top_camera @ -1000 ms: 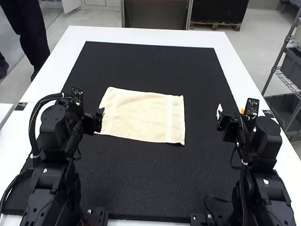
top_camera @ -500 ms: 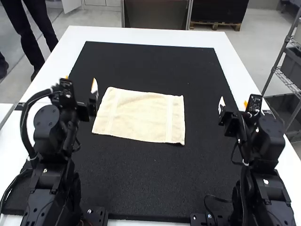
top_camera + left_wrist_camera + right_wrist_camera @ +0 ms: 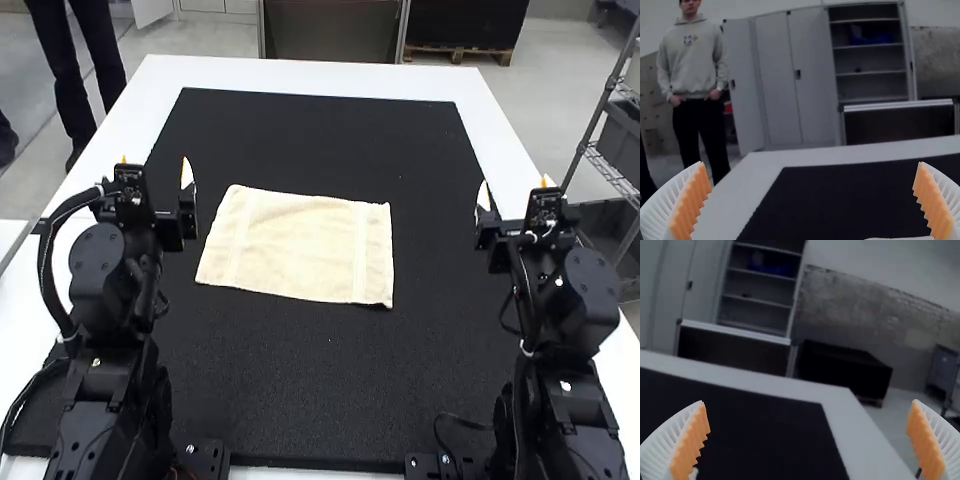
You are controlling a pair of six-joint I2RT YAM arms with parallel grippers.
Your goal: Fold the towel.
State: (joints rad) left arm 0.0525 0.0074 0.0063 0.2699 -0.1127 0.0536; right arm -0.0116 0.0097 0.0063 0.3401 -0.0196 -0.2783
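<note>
The cream towel (image 3: 300, 245) lies flat as a rectangle on the black mat, its long side running across the high view; I cannot tell how many layers it has. My left gripper (image 3: 155, 180) is beyond the towel's left edge, apart from it. Over the mat's right side, well away from the towel, is my right gripper (image 3: 513, 200). In the left wrist view the left gripper (image 3: 812, 182) stands wide open with nothing between its orange pads. The right wrist view has the right gripper (image 3: 808, 420) wide open too, holding nothing.
The black mat (image 3: 320, 390) covers most of the white table (image 3: 300, 75), whose border runs around it. Bare mat surrounds the towel on all sides.
My left gripper has moved away from the towel's left edge and turned to point forward. The right gripper has also swung up and outward slightly. The towel lies the same.
</note>
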